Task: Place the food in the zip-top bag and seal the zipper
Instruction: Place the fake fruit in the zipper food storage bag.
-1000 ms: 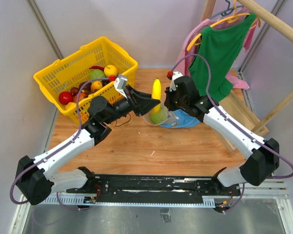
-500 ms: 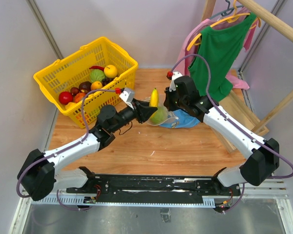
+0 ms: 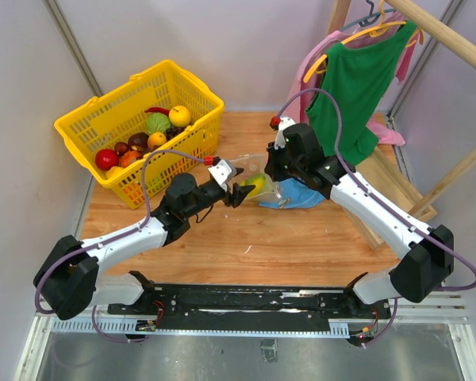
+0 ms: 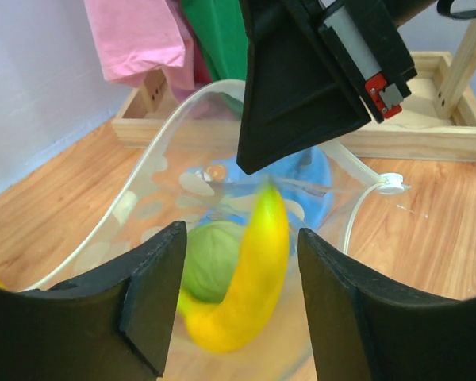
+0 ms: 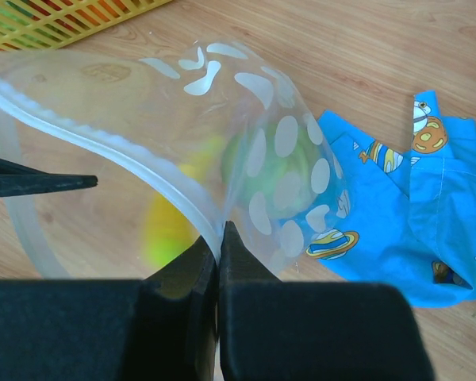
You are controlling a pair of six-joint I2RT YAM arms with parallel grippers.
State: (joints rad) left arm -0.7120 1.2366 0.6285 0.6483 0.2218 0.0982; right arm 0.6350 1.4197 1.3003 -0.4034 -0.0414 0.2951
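Banana (image 4: 258,238) is now dropping into the zip-top bag (image 5: 285,151); left gripper (image 4: 239,262), at its 9 o'clock, is spreading wide, right gripper (image 5: 218,242) pinching its zipper (image 5: 143,176).

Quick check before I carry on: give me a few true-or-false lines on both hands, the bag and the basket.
1. The right hand pinches the rim of the zip-top bag. True.
2. The left hand is clamped on the banana. False: it stands open, and the banana is loose inside the bag, blurred.
3. A green cabbage lies inside the bag. True.
4. The yellow basket is empty. False: it holds several fruits.
5. The bag's mouth is sealed. False: it gapes open.
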